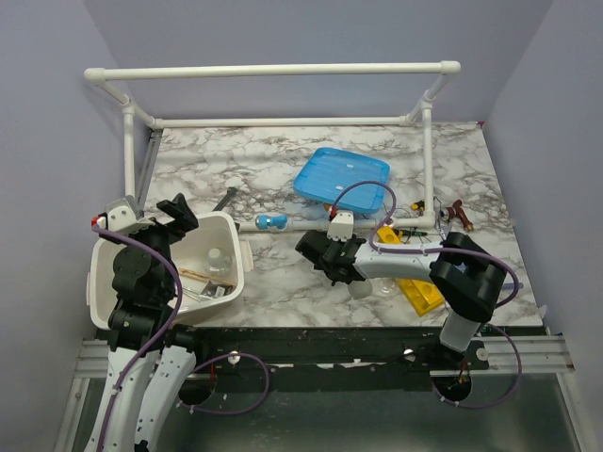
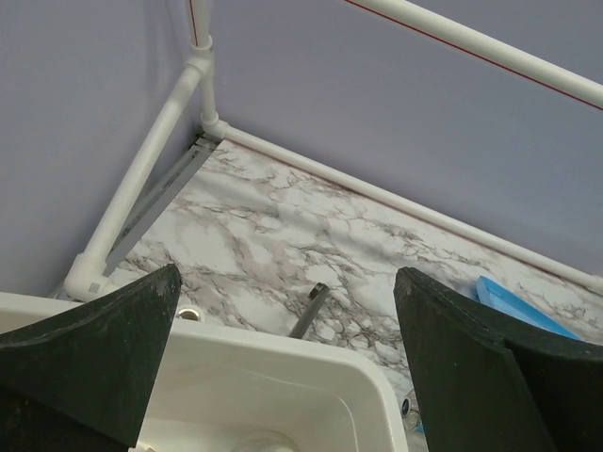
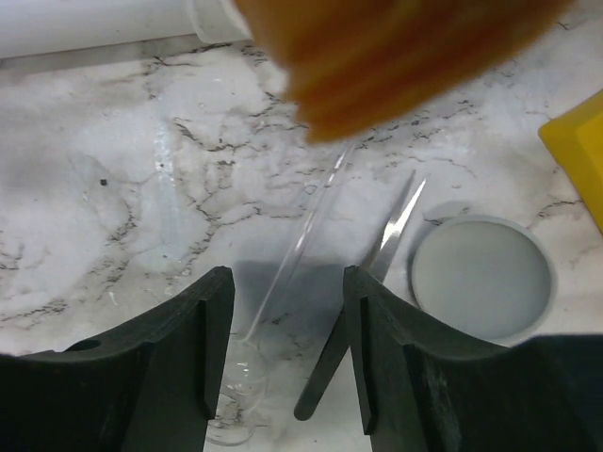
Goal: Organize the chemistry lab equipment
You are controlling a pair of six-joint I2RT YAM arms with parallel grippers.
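My left gripper (image 1: 177, 213) is open and empty above the far rim of the white tub (image 1: 237, 252); its wrist view (image 2: 287, 279) shows the rim (image 2: 283, 348) below. The tub holds a small glass beaker (image 1: 218, 261) and thin wooden sticks (image 1: 196, 274). My right gripper (image 1: 317, 256) is open low over the table (image 3: 285, 275). A clear glass tube (image 3: 301, 235) and a pair of metal tweezers (image 3: 382, 250) lie between its fingers, untouched. A yellow rack (image 1: 419, 294) lies under the right arm, its corner showing in the right wrist view (image 3: 579, 141).
A blue lid (image 1: 341, 176) lies at the back centre. A dark rod (image 1: 225, 200) lies behind the tub, and a small blue-and-white item (image 1: 273, 222) lies to the right of it. A round grey disc (image 3: 480, 276) sits right of the tweezers. Small brown items (image 1: 458, 214) lie far right. A white pipe frame (image 1: 273, 71) stands behind.
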